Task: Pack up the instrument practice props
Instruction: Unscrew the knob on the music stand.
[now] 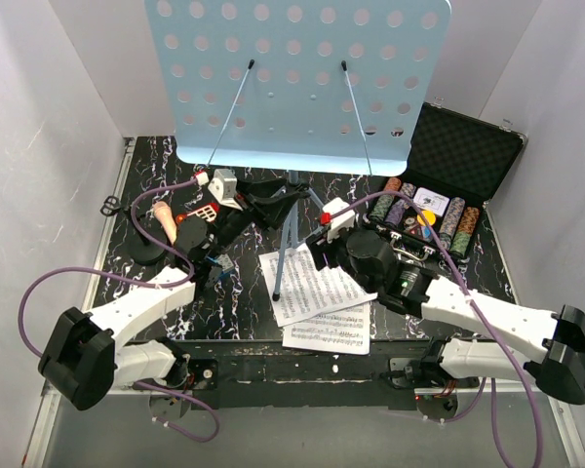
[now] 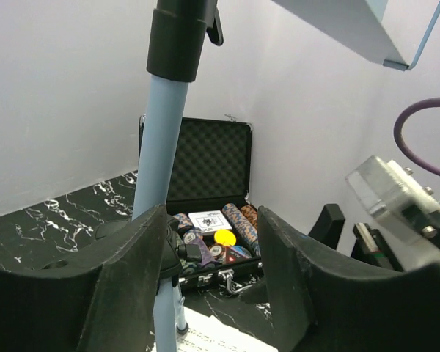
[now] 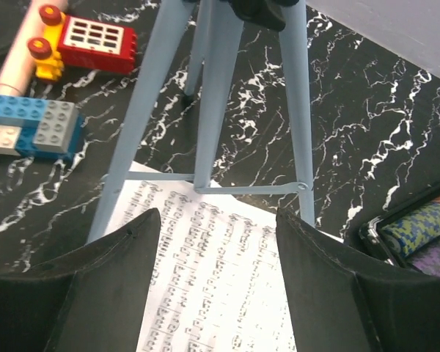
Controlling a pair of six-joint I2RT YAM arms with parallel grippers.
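Collapsing the stand (image 1: 297,68) is judged to be the step in hand: both arms are at its tripod and nothing is packed yet.

1. Stand. It is upright at mid-table, with its perforated desk towards the back wall. Its legs (image 3: 220,95) are spread, and their thin brace is above the pages.
2. Pages (image 1: 312,288). They lie loose on the table (image 1: 127,283) at the near edge, partly under the legs. One leg tip rests on the upper sheet.
3. Microphone (image 1: 163,216). It is at the left, well apart from the stand, and neither arm is touching it.
4. Left gripper (image 2: 213,227). The jaws are apart and clamp nothing. The pole (image 2: 161,147) runs down just beside the left finger, inside the gap. Whether it touches that finger cannot be told.
5. Right gripper (image 3: 218,220). The jaws are wide apart and empty. It hangs over the pages, just in front of the legs.
6. Other items. The case (image 1: 463,151) of chips lies open at the right, and bricks (image 3: 29,125) lie at the left. Neither is part of the task.

Next move, as a judgement:
- Centre the left jaws on the pole before closing, so the stand is steadied and not pushed over.
- The tall desk makes the stand top-heavy, so a sideways nudge could tip it towards the case.
- The right gripper must then either fold the legs at the brace or draw the pages clear. The pinned sheet will drag or tear unless that leg is lifted first.
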